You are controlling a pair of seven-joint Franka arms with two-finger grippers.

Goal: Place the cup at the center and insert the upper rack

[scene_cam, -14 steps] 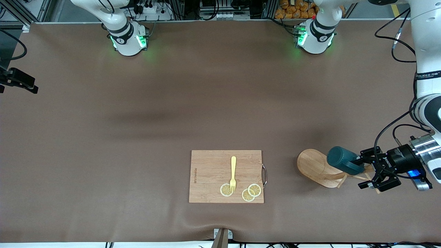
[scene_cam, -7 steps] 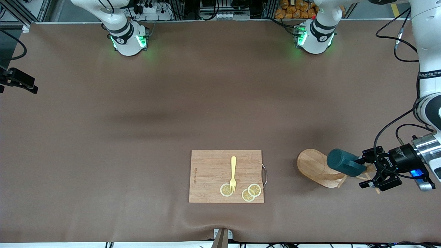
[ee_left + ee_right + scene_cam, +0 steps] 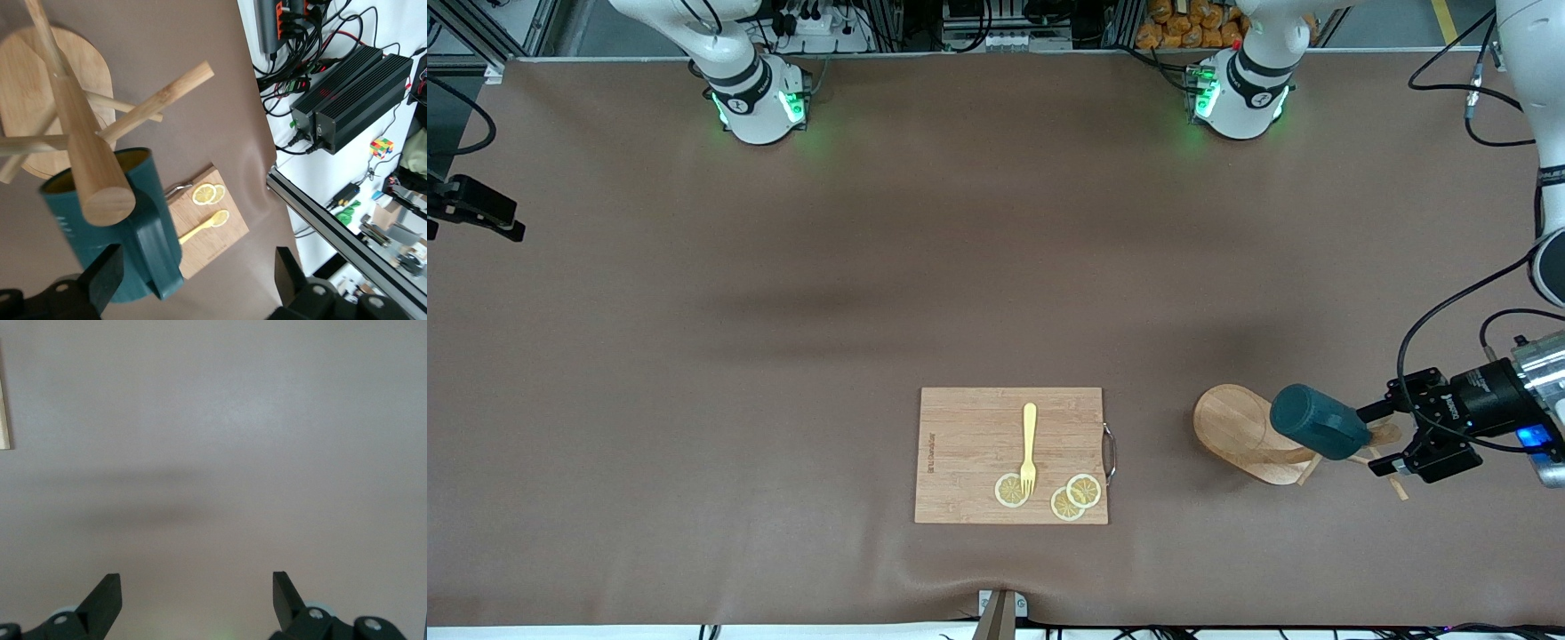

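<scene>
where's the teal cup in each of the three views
Front view: the teal cup hangs on the wooden mug tree, toward the left arm's end of the table.
Left wrist view: the cup fills the foreground, close to the open left gripper.
Right wrist view: not in it.
Shared landmark: the bamboo cutting board with lemon slices.

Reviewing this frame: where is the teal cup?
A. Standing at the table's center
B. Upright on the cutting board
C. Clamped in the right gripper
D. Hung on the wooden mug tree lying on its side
D: the cup sits on the tipped mug tree, with the open left gripper beside it.
</scene>
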